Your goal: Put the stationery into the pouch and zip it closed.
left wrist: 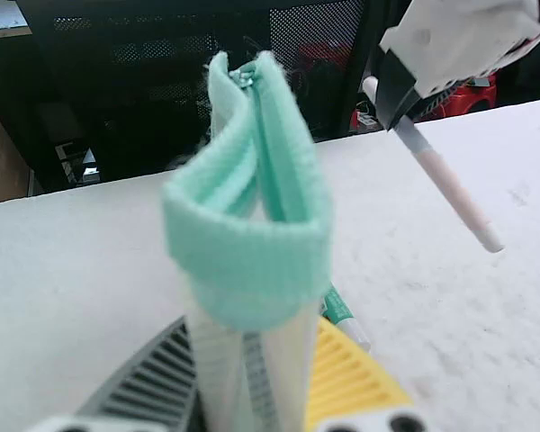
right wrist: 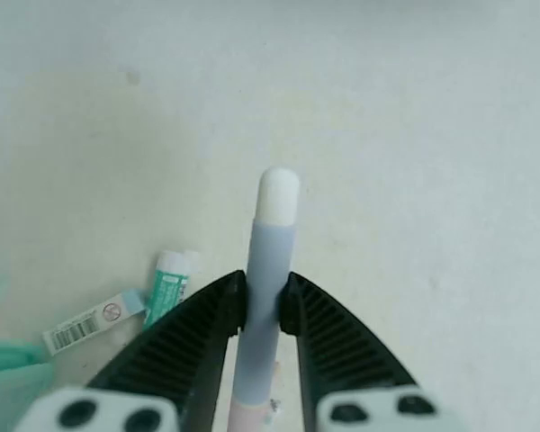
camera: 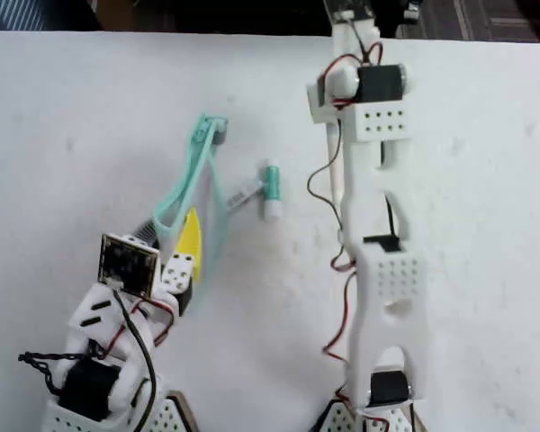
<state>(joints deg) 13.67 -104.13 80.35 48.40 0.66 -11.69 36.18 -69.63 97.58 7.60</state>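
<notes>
My left gripper (camera: 182, 245) is shut on the near end of the mint green pouch (camera: 193, 171), which stands on its edge off the table. In the left wrist view the pouch (left wrist: 252, 225) rises between a grey finger (left wrist: 148, 382) and a yellow finger (left wrist: 355, 378), its zipper line facing up. My right gripper (right wrist: 263, 292) is shut on a white and grey pen (right wrist: 272, 243). That pen (camera: 337, 175) hangs beside the right arm, to the right of the pouch. A green and white glue stick (camera: 272, 190) lies on the table between pouch and pen.
A small white eraser with a barcode lies on the table next to the glue stick. The right arm (camera: 389, 270) stretches along the right half of the white table (camera: 72, 117). Beyond the table's far edge stands dark furniture (left wrist: 162, 81).
</notes>
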